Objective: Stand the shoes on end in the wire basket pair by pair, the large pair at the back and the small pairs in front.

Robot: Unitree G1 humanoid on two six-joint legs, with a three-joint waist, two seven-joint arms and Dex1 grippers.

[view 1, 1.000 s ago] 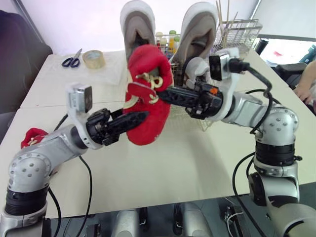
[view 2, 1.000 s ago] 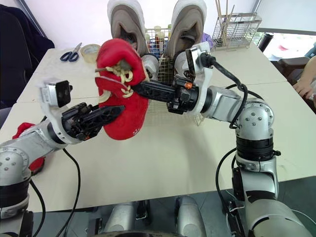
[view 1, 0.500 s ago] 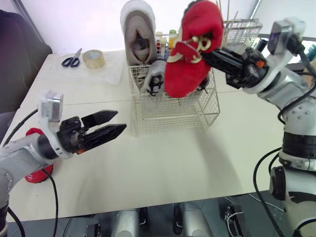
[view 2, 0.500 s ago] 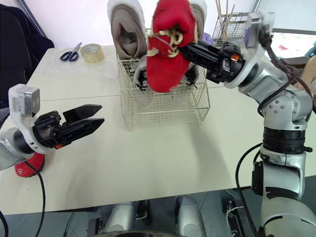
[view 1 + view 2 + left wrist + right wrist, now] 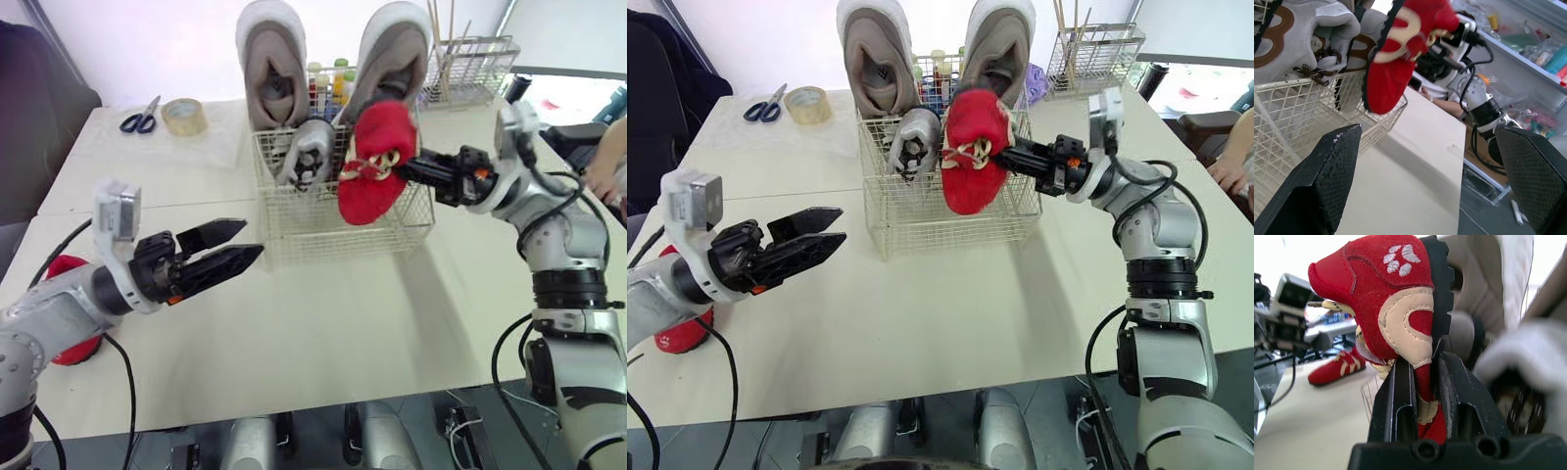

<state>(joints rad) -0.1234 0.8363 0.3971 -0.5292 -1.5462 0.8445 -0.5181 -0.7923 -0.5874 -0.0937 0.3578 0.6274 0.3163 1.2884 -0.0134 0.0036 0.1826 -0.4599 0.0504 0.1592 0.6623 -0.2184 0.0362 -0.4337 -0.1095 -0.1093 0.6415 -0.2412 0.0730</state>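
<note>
Our right gripper (image 5: pixel 409 168), clamped on the small red suede shoe (image 5: pixel 372 162), has brought it down over the front of the white wire basket (image 5: pixel 294 230). Our left gripper (image 5: pixel 251 238) hangs apart, empty. We judge seating remains.

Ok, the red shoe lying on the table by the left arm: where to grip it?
Likely the rim of its opening, from above with the open left gripper: the lying red shoe appears sole down, and the right gripper pinches the held red shoe by its wall.
</note>
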